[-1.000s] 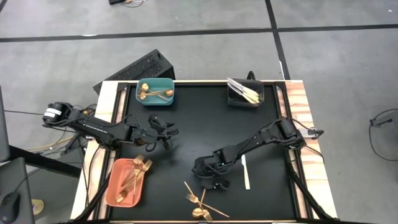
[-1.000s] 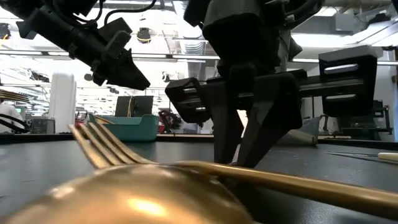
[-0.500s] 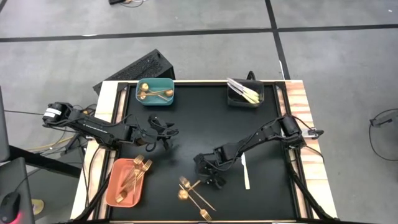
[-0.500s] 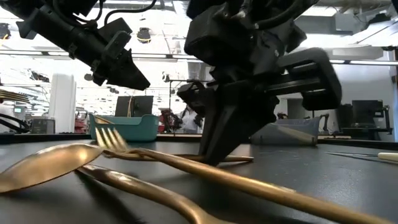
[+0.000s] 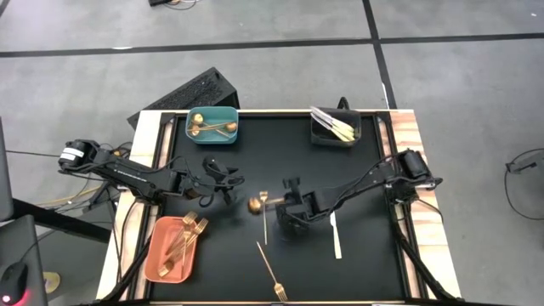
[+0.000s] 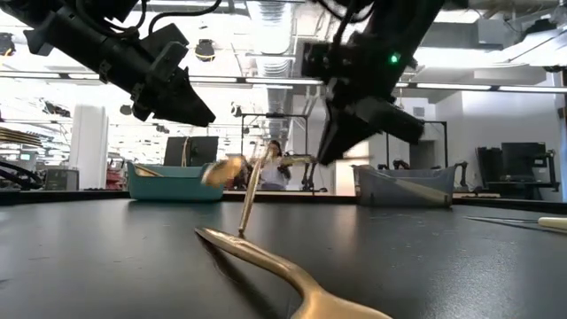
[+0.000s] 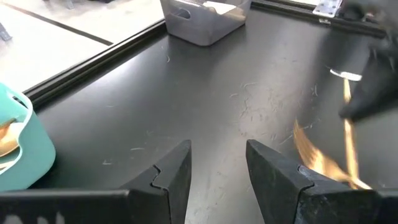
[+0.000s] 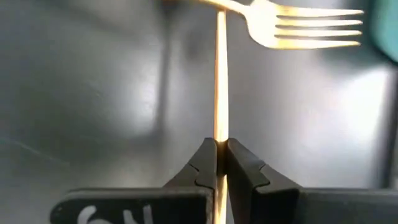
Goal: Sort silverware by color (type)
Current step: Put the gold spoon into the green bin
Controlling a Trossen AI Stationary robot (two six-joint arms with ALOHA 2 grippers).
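My right gripper (image 5: 289, 202) hovers over the middle of the black table, shut on a slim gold utensil. Its spoon bowl (image 5: 255, 204) shows to the gripper's left. A gold fork (image 8: 305, 28) crosses the held shaft beyond the fingertips. A slim gold piece (image 6: 248, 199) slants down from there, its lower end on the table. Another gold fork (image 5: 270, 270) lies flat near the near edge. A white knife (image 5: 337, 234) lies to the right. My left gripper (image 5: 224, 182) waits open, raised above the table's left half. My right gripper pinches the thin gold shaft (image 8: 220, 134) between its two fingers, and the shaft runs on along them past the tips. In the low view the fingers (image 6: 341, 142) come slanting from above and the right. The held utensil is lifted, about level, spoon bowl (image 6: 221, 170) pointing left.
A teal bin (image 5: 212, 125) with gold spoons sits at the far left. A dark bin (image 5: 334, 127) with white knives sits at the far right. A salmon bin (image 5: 172, 248) with gold forks lies near left. People show in the room behind the table.
My right gripper has moved from the gold pile at the near edge toward the table's middle and up, carrying a gold utensil. The pile was dragged apart. One fork has stayed near the near edge.
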